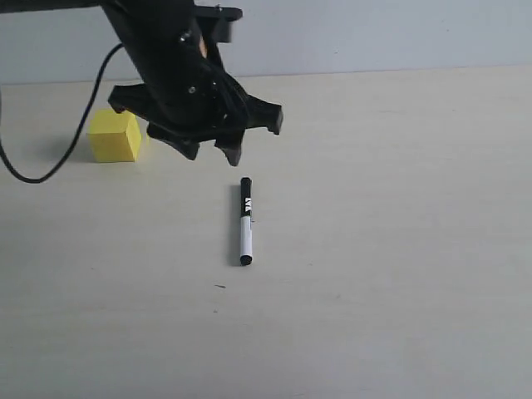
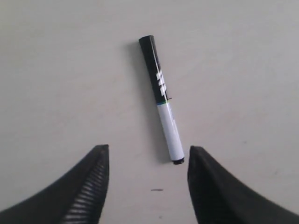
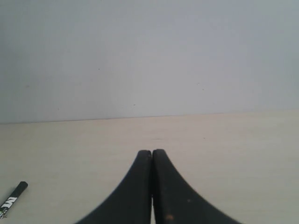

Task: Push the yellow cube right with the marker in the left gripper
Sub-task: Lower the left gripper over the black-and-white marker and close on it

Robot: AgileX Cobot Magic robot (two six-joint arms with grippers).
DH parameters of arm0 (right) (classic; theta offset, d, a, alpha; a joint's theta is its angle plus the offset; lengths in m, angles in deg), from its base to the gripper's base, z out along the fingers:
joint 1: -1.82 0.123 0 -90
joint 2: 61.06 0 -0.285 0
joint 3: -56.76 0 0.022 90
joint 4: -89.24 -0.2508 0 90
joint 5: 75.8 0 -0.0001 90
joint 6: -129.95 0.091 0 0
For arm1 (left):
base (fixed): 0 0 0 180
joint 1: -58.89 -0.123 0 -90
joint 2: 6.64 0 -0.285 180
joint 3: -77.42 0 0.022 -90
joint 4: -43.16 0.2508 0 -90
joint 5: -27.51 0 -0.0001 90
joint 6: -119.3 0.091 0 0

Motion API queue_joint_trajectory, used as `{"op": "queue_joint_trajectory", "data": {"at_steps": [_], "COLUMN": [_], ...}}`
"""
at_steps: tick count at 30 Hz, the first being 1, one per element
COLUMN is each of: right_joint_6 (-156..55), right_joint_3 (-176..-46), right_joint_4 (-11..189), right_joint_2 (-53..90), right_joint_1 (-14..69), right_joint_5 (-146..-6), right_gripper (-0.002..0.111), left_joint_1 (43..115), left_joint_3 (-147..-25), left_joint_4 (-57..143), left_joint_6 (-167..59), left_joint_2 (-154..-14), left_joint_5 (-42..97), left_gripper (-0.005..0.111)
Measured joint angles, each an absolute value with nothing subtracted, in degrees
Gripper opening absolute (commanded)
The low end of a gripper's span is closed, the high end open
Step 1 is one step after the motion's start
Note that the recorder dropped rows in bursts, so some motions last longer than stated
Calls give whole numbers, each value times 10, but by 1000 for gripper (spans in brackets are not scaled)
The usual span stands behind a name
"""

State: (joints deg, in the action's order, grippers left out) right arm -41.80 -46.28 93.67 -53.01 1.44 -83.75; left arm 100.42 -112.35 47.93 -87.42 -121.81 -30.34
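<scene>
Only exterior view: yellow cube.

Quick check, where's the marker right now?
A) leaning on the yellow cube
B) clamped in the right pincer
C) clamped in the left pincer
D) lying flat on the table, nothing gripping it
D: the marker lies flat on the table, and the left pincer is open and empty, not touching it.

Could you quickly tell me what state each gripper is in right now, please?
Left gripper: open, empty; the marker lies on the table, not gripped.
Right gripper: shut, holding nothing.
</scene>
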Motion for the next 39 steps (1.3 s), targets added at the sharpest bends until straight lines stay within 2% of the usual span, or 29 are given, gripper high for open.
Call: {"op": "queue_joint_trajectory", "data": {"at_steps": [7,25,39], "right_joint_6": [-418,-418,-418], "right_joint_3": [-463,-463,-463], "right_joint_4": [937,937,937], "right_joint_2": [-530,-530,-530], "right_joint_1": [14,14,14], "right_joint_5": [-837,-837,-837], "right_gripper": [0,0,0], "left_joint_1": [1015,1015,1017], "left_joint_3": [-1154,-1154,-1154], "left_joint_4": [466,432,426], "left_joint_6": [-944,-977,-977], "left_joint_2": [-1294,-1393,-1408], "left_joint_5": [-302,-259,-234], "left_gripper": [57,57,57]}}
